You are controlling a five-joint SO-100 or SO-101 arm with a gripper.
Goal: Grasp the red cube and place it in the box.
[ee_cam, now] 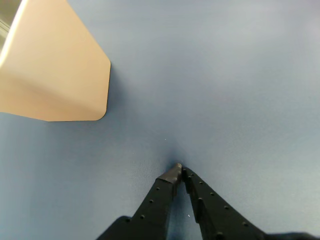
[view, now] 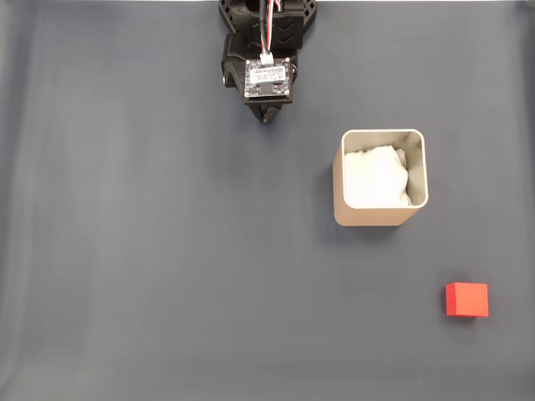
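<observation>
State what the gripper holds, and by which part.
Nothing is held. The gripper is shut on nothing, fingertips together over bare mat; the red cube lies apart, beyond the box.

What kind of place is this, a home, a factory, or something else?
Probably a hobby or lab tabletop set up for robot practice. A plain dark mat covers the surface, with only a red cube, a padded beige box and a small arm's closed gripper on it.
</observation>
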